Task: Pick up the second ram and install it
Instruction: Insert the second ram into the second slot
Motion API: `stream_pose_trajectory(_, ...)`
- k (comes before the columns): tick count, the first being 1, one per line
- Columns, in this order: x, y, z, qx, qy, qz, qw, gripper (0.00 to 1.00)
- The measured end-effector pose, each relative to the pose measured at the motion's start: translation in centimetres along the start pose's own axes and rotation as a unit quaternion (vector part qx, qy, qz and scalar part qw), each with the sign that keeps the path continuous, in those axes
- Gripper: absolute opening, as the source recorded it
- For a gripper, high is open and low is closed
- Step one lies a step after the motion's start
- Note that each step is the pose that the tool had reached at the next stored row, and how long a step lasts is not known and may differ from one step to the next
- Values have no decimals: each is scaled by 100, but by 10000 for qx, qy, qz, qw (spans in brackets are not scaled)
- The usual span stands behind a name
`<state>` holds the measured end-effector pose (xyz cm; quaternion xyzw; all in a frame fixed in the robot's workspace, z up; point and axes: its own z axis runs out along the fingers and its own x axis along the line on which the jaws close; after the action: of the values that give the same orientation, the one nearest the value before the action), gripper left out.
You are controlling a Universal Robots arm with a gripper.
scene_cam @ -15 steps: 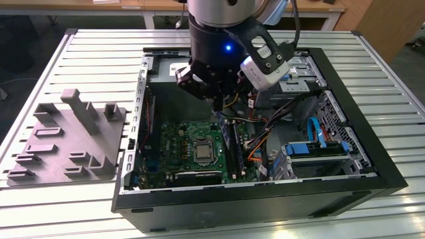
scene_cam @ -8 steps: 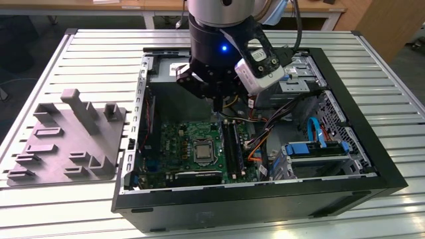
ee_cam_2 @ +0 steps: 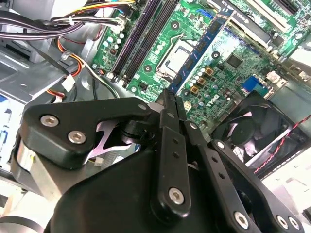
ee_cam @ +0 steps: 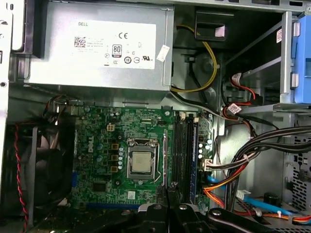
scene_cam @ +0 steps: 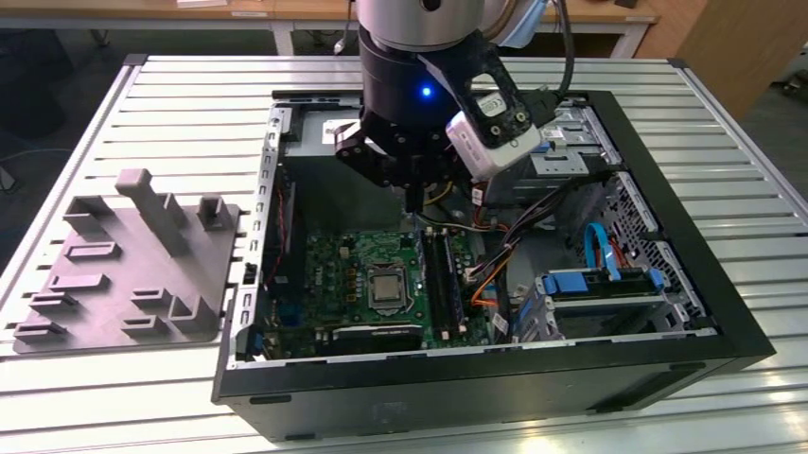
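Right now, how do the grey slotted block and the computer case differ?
The grey block is pale, low and flat with upright posts; the computer case is black, a deep open box. The block lies at the exterior view's left; the case, beside it, has the tool over it. Both rest on the slatted table.

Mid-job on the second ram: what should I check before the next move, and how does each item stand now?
1. Gripper over the motherboard, inside the case: ok.
2. Jaws shut: ok.
3. Second ram in the grip: ok, fingertips hold the thin stick between them.
4. Memory slots free of cables: ok.
5. Second ram seated in a slot: not yet.
6. Grey block clear of the case: ok.
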<state>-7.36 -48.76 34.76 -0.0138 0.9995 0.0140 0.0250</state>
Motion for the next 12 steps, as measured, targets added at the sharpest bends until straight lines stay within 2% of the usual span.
stream_pose_trajectory(5, -91, -2, 8, 0, 7, -1, 10000, 12)
stream_pose_trajectory(12, -320, -9, 27, -3, 53, -29, 10000, 12)
